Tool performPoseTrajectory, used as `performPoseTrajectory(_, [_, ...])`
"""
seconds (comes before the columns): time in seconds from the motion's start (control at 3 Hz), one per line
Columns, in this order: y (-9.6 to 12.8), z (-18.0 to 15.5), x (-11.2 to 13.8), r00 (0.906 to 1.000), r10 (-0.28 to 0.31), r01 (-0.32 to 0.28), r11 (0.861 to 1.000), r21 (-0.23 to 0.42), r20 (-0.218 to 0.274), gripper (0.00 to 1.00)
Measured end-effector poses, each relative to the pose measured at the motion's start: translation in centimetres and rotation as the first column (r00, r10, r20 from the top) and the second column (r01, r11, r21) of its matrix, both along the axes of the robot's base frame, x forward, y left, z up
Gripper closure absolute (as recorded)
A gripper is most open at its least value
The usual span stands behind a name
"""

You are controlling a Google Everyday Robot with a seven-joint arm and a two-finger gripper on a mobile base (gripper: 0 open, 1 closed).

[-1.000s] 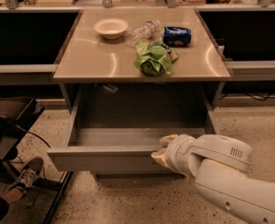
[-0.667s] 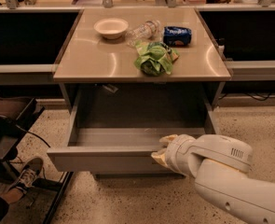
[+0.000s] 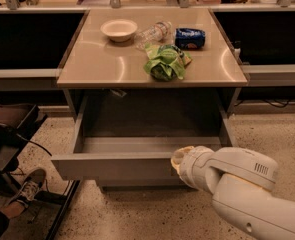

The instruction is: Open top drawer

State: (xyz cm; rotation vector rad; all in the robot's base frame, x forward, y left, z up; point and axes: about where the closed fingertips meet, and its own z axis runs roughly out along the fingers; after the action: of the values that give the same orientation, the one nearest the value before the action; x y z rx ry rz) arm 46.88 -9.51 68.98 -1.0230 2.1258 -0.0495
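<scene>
The gripper point(image 3: 179, 157) sits in the lower middle of the frame, right at the top edge of the drawer front. Only a pale yellowish tip of it shows; the rest is hidden behind the bulky white wrist, so I cannot tell whether it is clamped on that edge or loose against it. Behind it the one white arm point(image 3: 247, 184) swells toward the lower right corner and is cut off by the frame edge.

The top drawer point(image 3: 117, 166) stands pulled well out from under the counter, its grey front running across the lower middle of the frame. Its flat grey floor shows as a narrow strip behind the front. The back of the cavity is deep in shadow, and I cannot make out what, if anything, lies there. The right end of the drawer front is covered by the wrist.

Above, on the tan counter point(image 3: 102, 64), I count four things. One pale bowl point(image 3: 119, 29) is at the upper left. One clear plastic bottle point(image 3: 154, 32) lies on its side just beside it. One blue packet point(image 3: 190, 38) is to the right of the bottle, its label too blurred to read. One crumpled green bag point(image 3: 165, 62) sits nearest the front edge.

In the lower left corner is one shoe point(image 3: 29, 184) on a leg that the frame cuts off, next to a dark piece of furniture I cannot identify.
</scene>
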Motion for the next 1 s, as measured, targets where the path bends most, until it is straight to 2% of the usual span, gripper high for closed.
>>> performPoseTrajectory(0.33, [0.1, 1.0, -4.9, 0.9996, -0.001, 0.0, 0.999, 0.036, 0.029, 1.0])
performPoseTrajectory(0.67, [-0.7, 1.0, -13.2, 0.9952, -0.097, 0.094, 0.989, 0.116, 0.017, 1.0])
performPoseTrajectory(1.0, [-1.4, 0.1, -16.4, 0.9913, -0.131, 0.129, 0.985, 0.111, 0.011, 0.81])
